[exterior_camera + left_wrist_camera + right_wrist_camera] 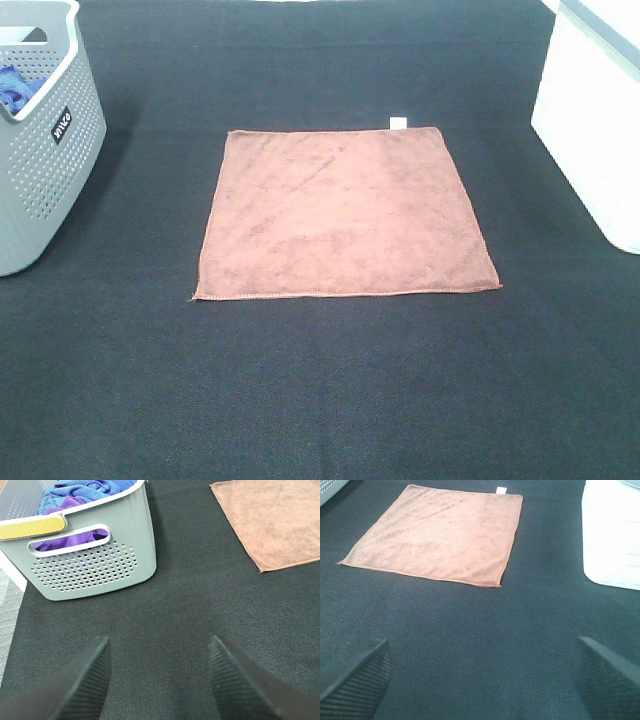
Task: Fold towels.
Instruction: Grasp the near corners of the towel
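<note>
The reddish-brown towel lies flat and fully spread on the black table mat, its small white tag at the far edge. A corner of it shows in the left wrist view, and all of it in the right wrist view. My left gripper is open and empty over bare mat near the grey basket, well apart from the towel. My right gripper is open and empty over bare mat on the near side of the towel. Neither gripper shows in the exterior high view.
A grey perforated basket stands at the left, holding blue and purple cloths. A white bin stands at the right, also in the right wrist view. Black mat covers the table.
</note>
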`<state>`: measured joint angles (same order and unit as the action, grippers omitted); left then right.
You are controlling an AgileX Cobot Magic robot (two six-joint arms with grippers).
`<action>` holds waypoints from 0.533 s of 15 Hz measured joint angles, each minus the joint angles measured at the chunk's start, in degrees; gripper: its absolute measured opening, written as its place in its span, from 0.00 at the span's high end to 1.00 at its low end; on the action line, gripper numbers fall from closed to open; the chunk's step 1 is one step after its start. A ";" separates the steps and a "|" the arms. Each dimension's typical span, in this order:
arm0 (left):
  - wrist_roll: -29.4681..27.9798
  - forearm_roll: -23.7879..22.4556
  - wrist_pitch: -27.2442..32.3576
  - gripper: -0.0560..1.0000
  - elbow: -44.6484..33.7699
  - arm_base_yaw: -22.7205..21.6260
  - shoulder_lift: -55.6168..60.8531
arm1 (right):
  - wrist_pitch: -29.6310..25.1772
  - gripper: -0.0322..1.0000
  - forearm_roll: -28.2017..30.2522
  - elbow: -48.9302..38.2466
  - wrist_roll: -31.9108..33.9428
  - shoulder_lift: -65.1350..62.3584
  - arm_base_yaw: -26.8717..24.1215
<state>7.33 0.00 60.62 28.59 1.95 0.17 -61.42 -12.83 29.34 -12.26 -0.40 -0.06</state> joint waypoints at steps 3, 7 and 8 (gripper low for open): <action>0.00 0.00 0.00 0.41 0.00 0.00 0.00 | 0.00 0.08 0.00 0.00 0.00 0.00 0.00; 0.00 0.00 0.00 0.41 0.00 0.00 0.00 | 0.00 0.08 0.00 0.00 0.00 0.00 0.00; 0.00 0.00 0.00 0.41 0.00 0.00 0.00 | 0.00 0.08 0.00 0.00 0.00 0.00 0.00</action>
<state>7.33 0.00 60.62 28.59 1.95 0.17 -61.42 -12.83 29.34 -12.26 -0.40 -0.06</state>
